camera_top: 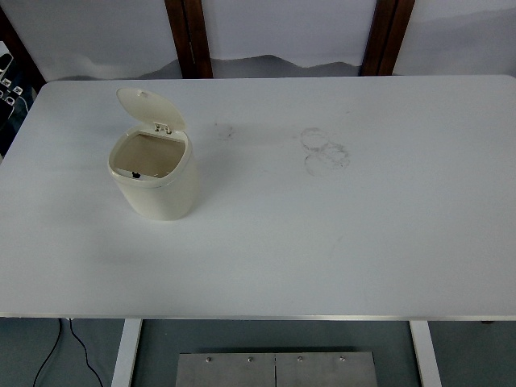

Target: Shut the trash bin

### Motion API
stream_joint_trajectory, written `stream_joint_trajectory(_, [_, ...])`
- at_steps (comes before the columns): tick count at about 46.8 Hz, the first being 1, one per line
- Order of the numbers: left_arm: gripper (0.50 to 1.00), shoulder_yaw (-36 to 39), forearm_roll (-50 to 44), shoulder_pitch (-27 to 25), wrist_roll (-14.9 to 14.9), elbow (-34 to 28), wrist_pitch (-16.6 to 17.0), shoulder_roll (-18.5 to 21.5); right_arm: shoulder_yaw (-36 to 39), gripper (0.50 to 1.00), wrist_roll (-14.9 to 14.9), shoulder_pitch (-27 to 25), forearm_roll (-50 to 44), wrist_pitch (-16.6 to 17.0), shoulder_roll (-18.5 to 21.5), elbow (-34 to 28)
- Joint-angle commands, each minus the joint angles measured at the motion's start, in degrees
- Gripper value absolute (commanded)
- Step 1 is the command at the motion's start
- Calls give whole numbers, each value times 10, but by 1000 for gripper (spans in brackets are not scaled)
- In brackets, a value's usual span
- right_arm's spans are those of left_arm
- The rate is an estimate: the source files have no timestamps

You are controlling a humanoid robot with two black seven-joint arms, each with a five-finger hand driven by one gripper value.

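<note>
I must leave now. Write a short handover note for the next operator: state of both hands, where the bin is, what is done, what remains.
Hands: neither the left nor the right hand is in view.
Things: the small cream plastic trash bin stands upright on the left part of the white table. Its round hinged lid is tipped up at the far rim, so the bin is open.
Done: nothing yet.
Left: push the lid down until the bin is closed.

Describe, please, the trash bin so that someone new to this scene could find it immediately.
On the white table, look at the left half, toward the far edge. There stands a small cream trash bin with its round lid flipped up at the back. It is the only object there; nearby are just faint ring marks.
</note>
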Motion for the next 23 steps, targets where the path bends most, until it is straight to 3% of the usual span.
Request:
stream_joint_trajectory(1, [1000, 0, 0, 1, 0, 0, -1, 1, 0, 995, 0, 0, 0, 0, 0, 0])
stream_joint_trajectory(23, [1000, 1, 0, 1, 0, 0, 4, -1, 1, 995, 0, 0, 0, 0, 0, 0])
